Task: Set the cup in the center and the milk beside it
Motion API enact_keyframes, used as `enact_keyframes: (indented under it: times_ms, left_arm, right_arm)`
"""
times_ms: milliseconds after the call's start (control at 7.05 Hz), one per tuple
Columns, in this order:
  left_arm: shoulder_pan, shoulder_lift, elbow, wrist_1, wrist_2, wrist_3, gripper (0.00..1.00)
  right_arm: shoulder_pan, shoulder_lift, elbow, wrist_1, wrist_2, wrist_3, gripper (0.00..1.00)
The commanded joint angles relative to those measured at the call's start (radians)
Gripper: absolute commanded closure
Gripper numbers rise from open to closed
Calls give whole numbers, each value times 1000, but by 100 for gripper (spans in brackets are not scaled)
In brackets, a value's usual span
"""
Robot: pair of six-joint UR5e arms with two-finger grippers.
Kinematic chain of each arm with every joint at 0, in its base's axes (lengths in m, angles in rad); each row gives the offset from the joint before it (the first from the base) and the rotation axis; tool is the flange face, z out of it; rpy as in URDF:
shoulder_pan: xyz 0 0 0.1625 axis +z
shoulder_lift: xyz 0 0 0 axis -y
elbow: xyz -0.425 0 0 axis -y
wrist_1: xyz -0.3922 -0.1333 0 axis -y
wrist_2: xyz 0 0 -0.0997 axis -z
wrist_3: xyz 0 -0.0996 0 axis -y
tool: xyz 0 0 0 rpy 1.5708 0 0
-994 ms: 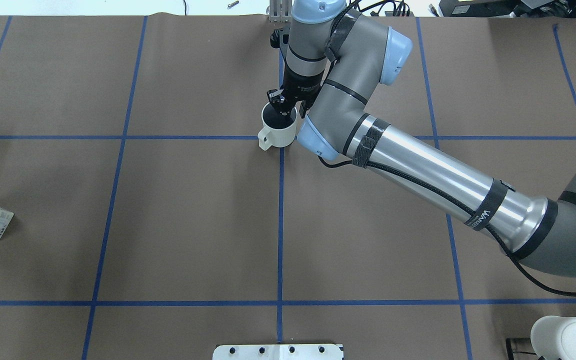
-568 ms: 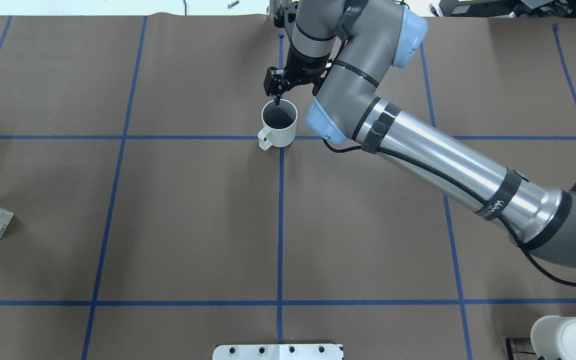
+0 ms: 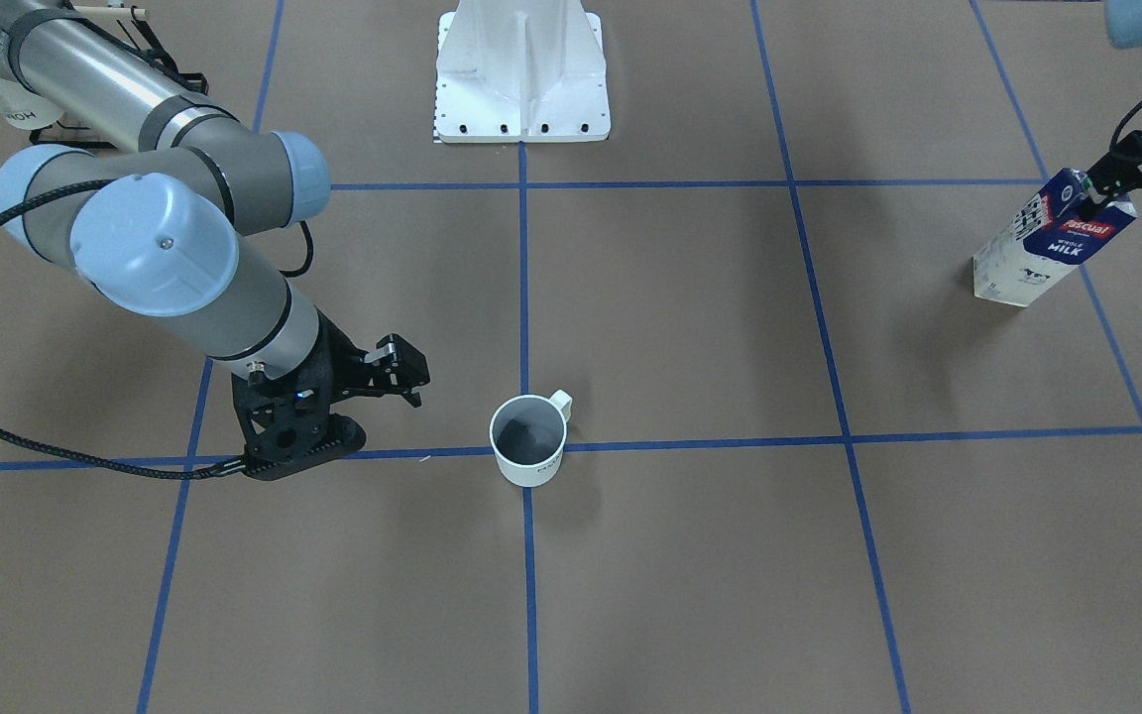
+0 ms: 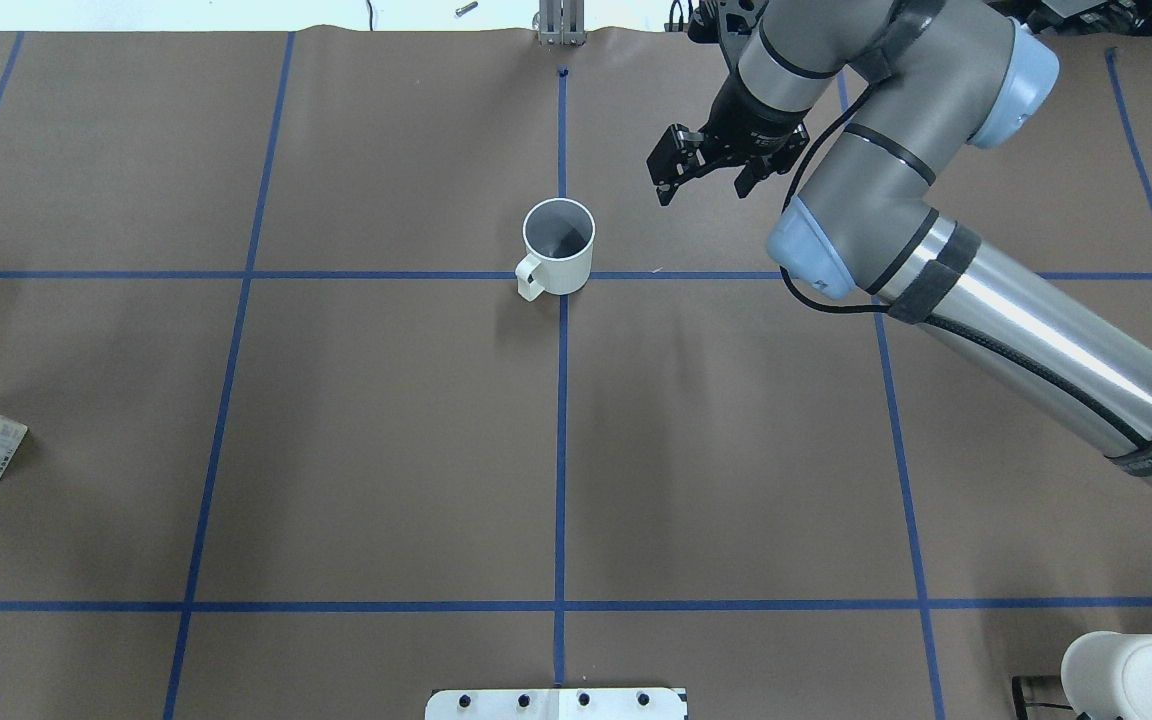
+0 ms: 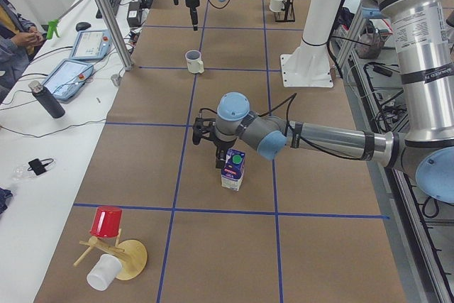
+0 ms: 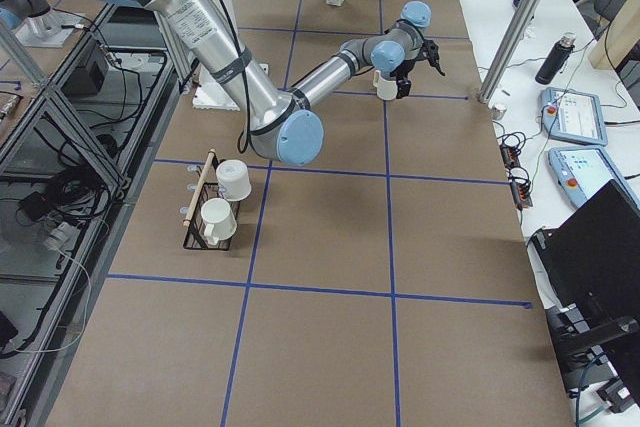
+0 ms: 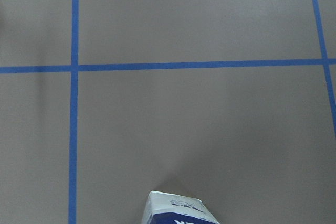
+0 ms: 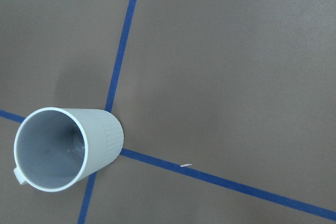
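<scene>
The cup (image 4: 558, 245) is a white mug standing upright on the crossing of blue tape lines, handle towards the robot; it also shows in the front view (image 3: 528, 441) and the right wrist view (image 8: 63, 148). My right gripper (image 4: 701, 188) is open and empty, raised and off to the cup's right, also seen in the front view (image 3: 410, 382). The milk (image 3: 1052, 238), a navy and white carton, stands far out on my left side (image 5: 233, 169). My left gripper (image 3: 1131, 188) is at the carton's top and looks open, one jaw over it and the other beside it.
A rack with white mugs (image 6: 215, 212) stands near my right side; one of them shows at the overhead view's bottom right (image 4: 1136, 675). A wooden stand with a red cup (image 5: 106, 221) is at the left end. The robot's white base (image 3: 521, 69) sits mid-edge.
My right gripper has risen out of the cup and swung away to its right, jaws open. The cup stays standing on the tape crossing. The milk has not moved.
</scene>
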Motion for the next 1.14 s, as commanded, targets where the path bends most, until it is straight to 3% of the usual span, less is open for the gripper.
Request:
enact_keyframes:
  times_ms: [0, 284, 994]
  left_arm:
    - [30, 1, -22, 0, 44, -9, 2]
    - [45, 36, -42, 0, 129, 94, 2]
    - [85, 79, -55, 58, 114, 189, 2]
  right_arm:
    - [2, -33, 21, 3, -6, 0, 0]
    - [-1, -41, 21, 5, -11, 1, 0]
    - [-4, -82, 36, 17, -30, -3, 0]
